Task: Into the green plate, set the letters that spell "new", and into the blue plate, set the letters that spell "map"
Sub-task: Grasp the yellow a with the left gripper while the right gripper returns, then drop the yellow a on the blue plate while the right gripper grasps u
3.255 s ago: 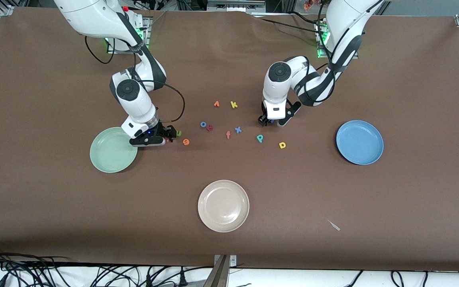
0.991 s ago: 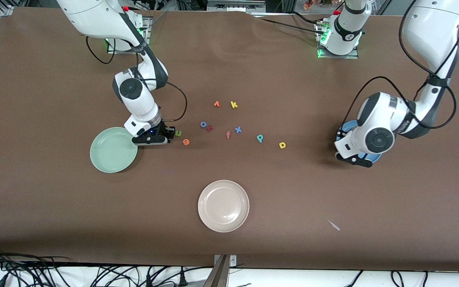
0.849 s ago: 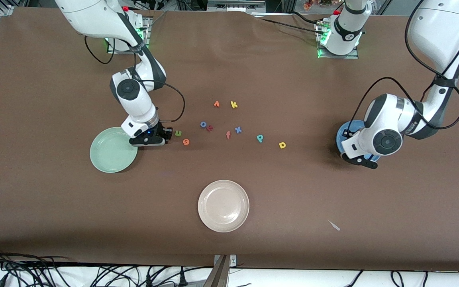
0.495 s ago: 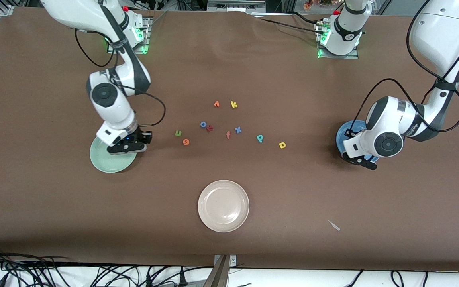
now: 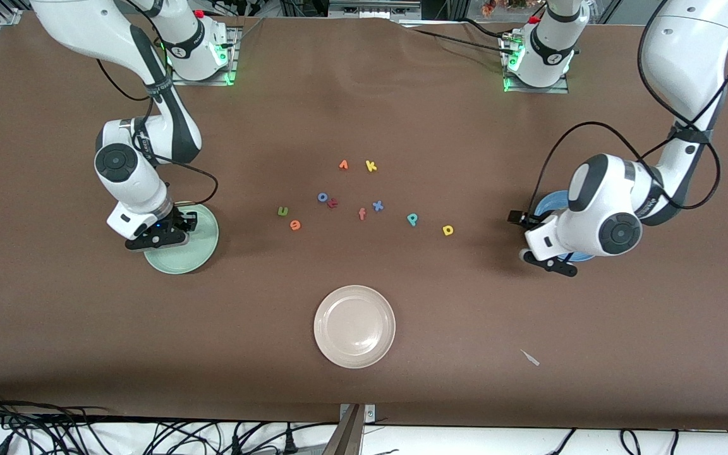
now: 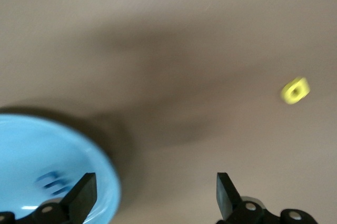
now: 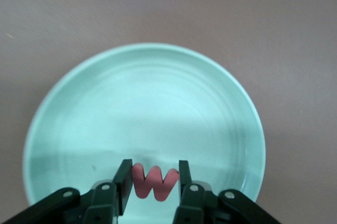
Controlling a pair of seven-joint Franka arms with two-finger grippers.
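Front view, right gripper [image 5: 163, 235] moved over green plate [image 5: 200, 253]

A cream-white plate [image 5: 354, 326] sat on the brown worktop [image 5: 86, 328]; farther off lay a yellow "k" [image 5: 371, 166], a blue "x" [image 5: 377, 205], and perhaps a salmon "f" [image 5: 362, 214].

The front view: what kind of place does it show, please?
Most likely a robotics lab bench: two white arms bolted along a brown-covered table, loose cables along its edge, and small letters like the yellow "k" near a cream-white plate.
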